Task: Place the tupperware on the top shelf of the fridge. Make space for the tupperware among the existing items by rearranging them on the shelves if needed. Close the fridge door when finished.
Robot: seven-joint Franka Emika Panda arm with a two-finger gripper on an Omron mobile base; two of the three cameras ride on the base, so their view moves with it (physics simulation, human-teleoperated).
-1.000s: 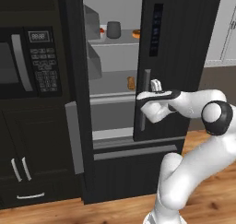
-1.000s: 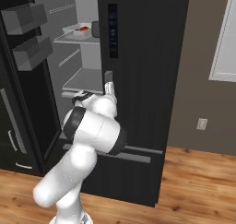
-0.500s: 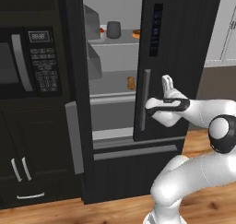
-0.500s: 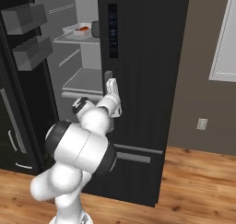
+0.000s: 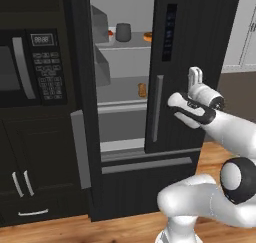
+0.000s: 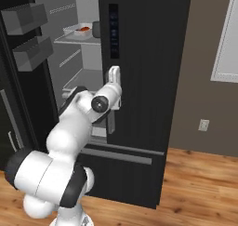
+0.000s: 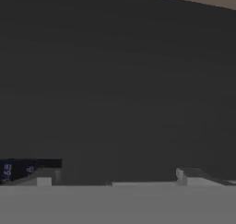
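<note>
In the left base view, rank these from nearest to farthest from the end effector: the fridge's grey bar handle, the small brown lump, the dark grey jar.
1. Grey bar handle, left of the end effector.
2. Small brown lump, lower shelf.
3. Dark grey cylindrical jar, top shelf.

fridge (image 5: 200, 47) door blocking end effector (image 5: 195, 77), shelves open

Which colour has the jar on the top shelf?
Dark grey jar, clearest in the left base view.

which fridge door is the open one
The left door, swung out toward the microwave with its bins showing. The right door, with the dispenser panel, covers its side, and the gripper is at its front.
</note>
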